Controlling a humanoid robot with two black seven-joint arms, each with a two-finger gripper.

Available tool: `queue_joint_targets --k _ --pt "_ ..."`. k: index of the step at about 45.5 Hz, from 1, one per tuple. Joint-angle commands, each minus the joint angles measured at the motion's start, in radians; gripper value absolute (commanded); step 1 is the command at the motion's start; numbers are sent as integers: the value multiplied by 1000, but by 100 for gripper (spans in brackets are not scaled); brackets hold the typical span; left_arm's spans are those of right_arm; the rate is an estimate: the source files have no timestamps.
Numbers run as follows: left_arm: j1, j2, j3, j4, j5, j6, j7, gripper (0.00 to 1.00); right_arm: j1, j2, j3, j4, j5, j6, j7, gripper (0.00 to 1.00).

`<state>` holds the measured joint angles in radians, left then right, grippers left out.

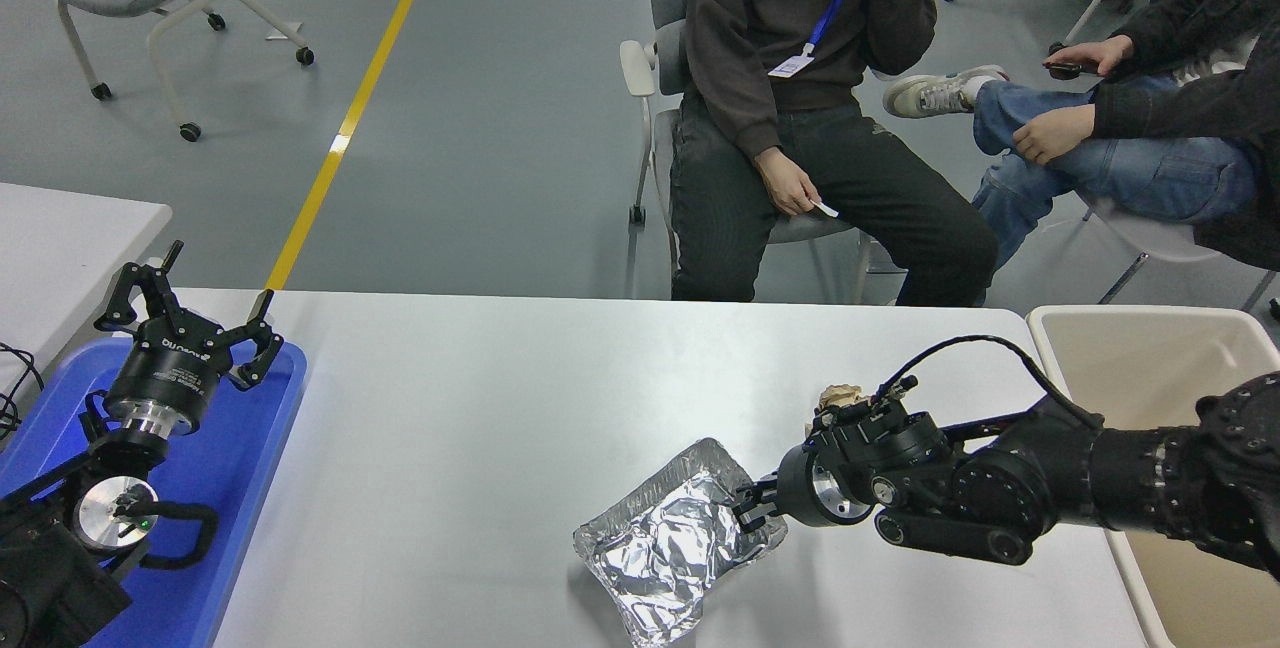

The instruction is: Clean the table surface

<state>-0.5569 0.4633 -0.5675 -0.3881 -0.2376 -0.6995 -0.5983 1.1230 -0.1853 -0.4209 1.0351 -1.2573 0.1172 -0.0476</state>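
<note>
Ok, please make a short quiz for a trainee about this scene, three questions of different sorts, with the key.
1. True or false: the crumpled foil tray lies inside the beige bin.
2. Which gripper is at the foil tray? A) left gripper B) right gripper
3. Fill in: the left gripper hangs parked over the ____ tray at the table surface's left end.

Key: 1. False, it lies on the table surface. 2. B, at the tray's right edge. 3. blue.
</note>
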Motion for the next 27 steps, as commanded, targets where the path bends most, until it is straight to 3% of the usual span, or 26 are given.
queue_joint_targets --k 1,27 --pt "0 0 0 0 0 0 0 100 60 -25 -4 46 39 9 0 0" --pt "0 0 0 0 0 0 0 100 316 -244 -7 315 150 65 3 0"
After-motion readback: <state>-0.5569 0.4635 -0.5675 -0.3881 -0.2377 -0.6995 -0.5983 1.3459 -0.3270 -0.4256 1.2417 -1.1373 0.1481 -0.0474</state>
